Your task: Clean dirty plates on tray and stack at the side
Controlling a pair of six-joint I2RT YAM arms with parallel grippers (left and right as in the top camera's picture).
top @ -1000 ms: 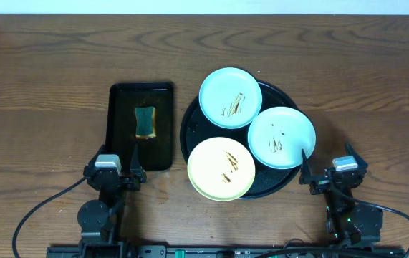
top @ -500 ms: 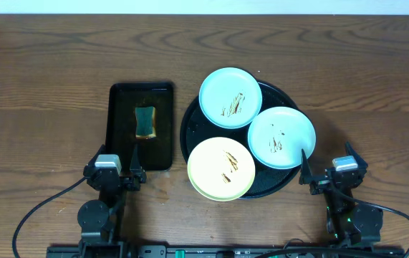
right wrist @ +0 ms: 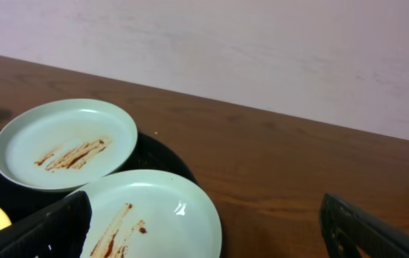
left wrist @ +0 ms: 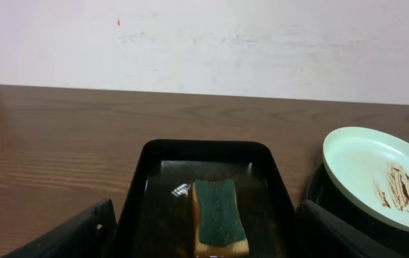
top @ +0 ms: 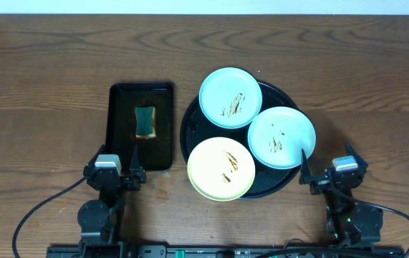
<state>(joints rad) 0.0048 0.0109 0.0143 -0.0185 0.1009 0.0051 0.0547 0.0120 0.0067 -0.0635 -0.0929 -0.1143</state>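
Brown-streaked plates point(top: 231, 97) sit unmoved on the tray point(top: 192, 127) (cleaning unstarted), left gripper point(top: 111, 163) and right gripper point(top: 329, 165) both gaping, empty.

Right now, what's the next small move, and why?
Probably reach the left tool forward to the sponge: it lies straight ahead in the rectangular tray, that tool is open and empty, and all three plates show brown streaks.
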